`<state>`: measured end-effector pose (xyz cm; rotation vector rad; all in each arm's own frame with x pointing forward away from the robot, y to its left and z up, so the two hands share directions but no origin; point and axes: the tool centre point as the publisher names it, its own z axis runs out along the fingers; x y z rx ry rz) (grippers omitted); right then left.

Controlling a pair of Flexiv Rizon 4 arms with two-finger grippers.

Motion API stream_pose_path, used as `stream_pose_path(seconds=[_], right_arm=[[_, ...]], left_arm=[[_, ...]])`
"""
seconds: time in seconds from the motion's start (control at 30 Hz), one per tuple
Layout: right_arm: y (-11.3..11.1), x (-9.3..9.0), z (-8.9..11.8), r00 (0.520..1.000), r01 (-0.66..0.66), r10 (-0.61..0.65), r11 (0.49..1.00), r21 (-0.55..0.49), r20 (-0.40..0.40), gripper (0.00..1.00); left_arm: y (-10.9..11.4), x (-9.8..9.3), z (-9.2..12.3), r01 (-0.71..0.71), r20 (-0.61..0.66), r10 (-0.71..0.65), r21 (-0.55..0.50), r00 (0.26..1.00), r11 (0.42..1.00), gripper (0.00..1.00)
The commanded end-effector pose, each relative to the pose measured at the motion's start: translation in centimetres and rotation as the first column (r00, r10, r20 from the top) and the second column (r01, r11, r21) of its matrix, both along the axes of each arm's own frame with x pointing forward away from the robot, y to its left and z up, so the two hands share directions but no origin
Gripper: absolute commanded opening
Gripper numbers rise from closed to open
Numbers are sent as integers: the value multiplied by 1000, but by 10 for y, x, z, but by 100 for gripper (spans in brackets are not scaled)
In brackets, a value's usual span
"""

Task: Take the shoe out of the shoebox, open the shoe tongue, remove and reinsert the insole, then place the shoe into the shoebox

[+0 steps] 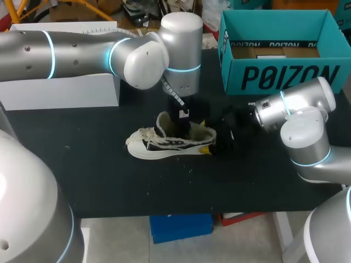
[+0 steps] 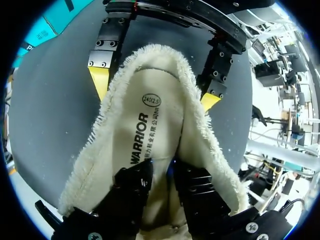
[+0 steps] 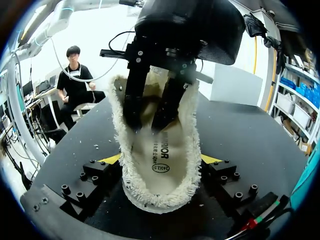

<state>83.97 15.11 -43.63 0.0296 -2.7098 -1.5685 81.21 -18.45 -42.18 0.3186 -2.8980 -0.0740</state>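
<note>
One fluffy white shoe (image 1: 170, 143) is being squeezed at its heel by the right gripper (image 3: 160, 165) on the black table (image 1: 98, 170), while the left gripper (image 2: 160, 185) is being seen down inside it, over the one insole (image 2: 145, 135) with black print, its grip impossible to tell, and one open teal shoebox (image 1: 285, 76) with big letters is being seen behind.

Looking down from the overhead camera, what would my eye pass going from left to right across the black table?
White box → shoe → right gripper at the shoe's heel → right arm. The teal shoebox sits farther back, above the last two, so it has no clear place.
</note>
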Motion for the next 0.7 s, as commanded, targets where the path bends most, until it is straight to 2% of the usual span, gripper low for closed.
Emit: stream_pose_path(seconds=[0.03,0.23,0.47,0.7], right_arm=[[-1,1,-6,1000,2,-2,1000,0,-1,0],[-1,1,-6,1000,2,-2,1000,0,-1,0],[-1,1,-6,1000,2,-2,1000,0,-1,0],[-1,1,-6,1000,2,-2,1000,0,-1,0]], left_arm=[[1,-11,-17,-3,82,0,36,997,999,27],[7,-8,-22,-17,159,11,39,987,999,26],[12,-7,-27,-28,316,7,62,949,998,31],[14,-6,-32,-24,457,-27,105,889,994,27]])
